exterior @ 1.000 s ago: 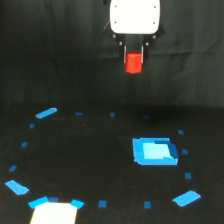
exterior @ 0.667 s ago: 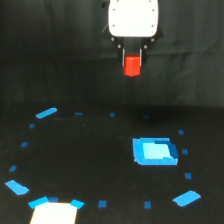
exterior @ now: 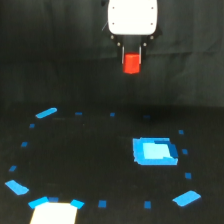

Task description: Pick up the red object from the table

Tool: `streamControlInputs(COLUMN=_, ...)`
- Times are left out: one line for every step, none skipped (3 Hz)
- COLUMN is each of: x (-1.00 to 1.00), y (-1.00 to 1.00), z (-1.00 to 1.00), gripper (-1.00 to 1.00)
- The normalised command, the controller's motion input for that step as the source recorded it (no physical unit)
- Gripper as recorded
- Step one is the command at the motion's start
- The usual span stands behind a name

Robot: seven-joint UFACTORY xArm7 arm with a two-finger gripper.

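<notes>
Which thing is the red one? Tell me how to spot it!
Look at the top of the picture for the big white robot head, with the gripper under it. The red object sits between its fingers, up above the black table. It's small, stubby and red, unlike the flat blue square lying below.

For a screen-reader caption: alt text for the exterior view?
A white robot tool holds a red block in the air, high above a black table. Below lie a blue square piece, scattered blue tape marks and a white patch.
</notes>
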Motion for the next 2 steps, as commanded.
streamControlInputs(x=0.0, y=0.18, z=0.57, gripper=-1.0)
streamControlInputs(x=-0.05, y=-0.17, z=0.35, gripper=-1.0)
